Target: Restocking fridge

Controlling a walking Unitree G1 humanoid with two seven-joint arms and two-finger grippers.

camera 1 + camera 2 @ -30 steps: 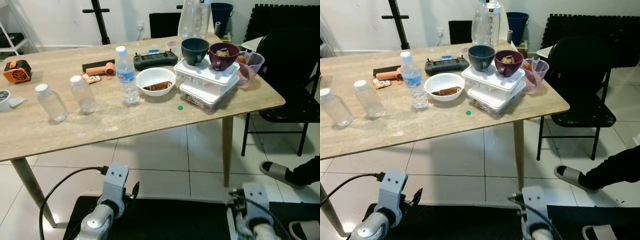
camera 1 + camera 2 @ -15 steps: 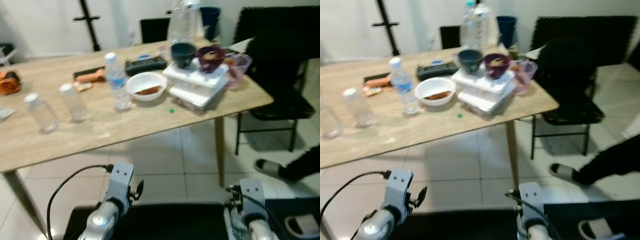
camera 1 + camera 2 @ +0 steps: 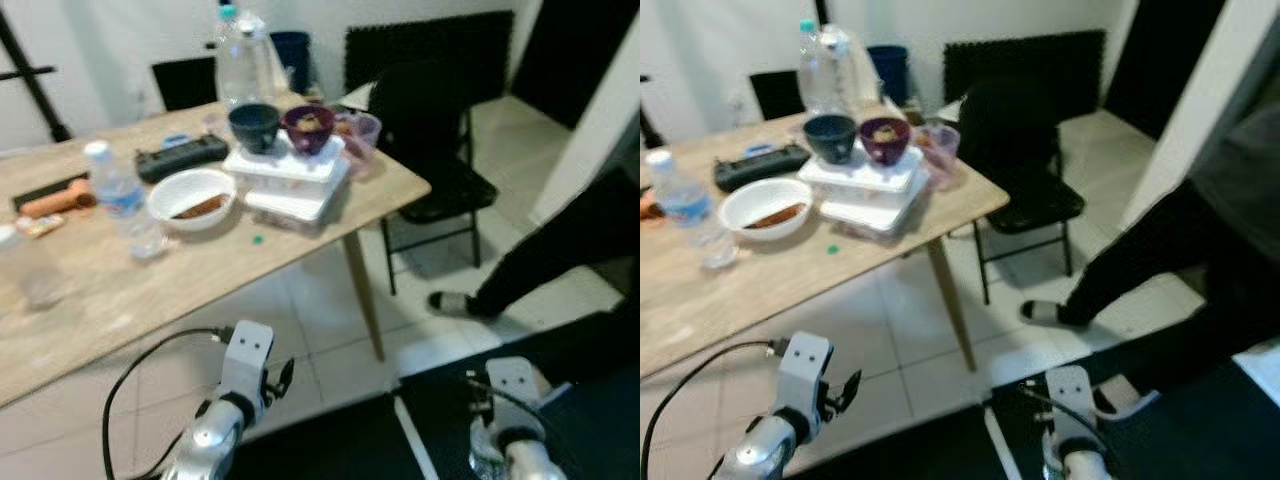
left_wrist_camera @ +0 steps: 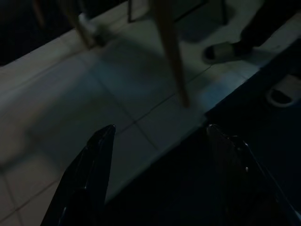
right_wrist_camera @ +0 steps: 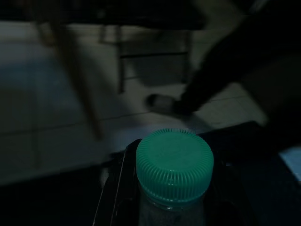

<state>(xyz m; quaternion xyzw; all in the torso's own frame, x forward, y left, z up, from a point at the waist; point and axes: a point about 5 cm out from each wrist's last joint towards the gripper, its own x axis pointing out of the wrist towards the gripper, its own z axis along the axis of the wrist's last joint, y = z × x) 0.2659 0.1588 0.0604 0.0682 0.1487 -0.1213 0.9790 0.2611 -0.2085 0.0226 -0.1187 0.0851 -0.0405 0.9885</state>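
Bottle (image 5: 174, 169) with green cap sits gripped in right hand (image 5: 175, 207); left hand (image 4: 157, 160) hangs spread, holding nothing

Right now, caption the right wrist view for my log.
Right gripper holds a green-capped bottle over the dim tiled floor.

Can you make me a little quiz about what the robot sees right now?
1. What colour is the bottle cap between the right gripper fingers?
2. True or false: the white bowl sits on the floor.
3. The left gripper is: A) holding a cup, B) open and empty, C) on the table.

Key: 1. Green. 2. False, it sits on the table. 3. B.
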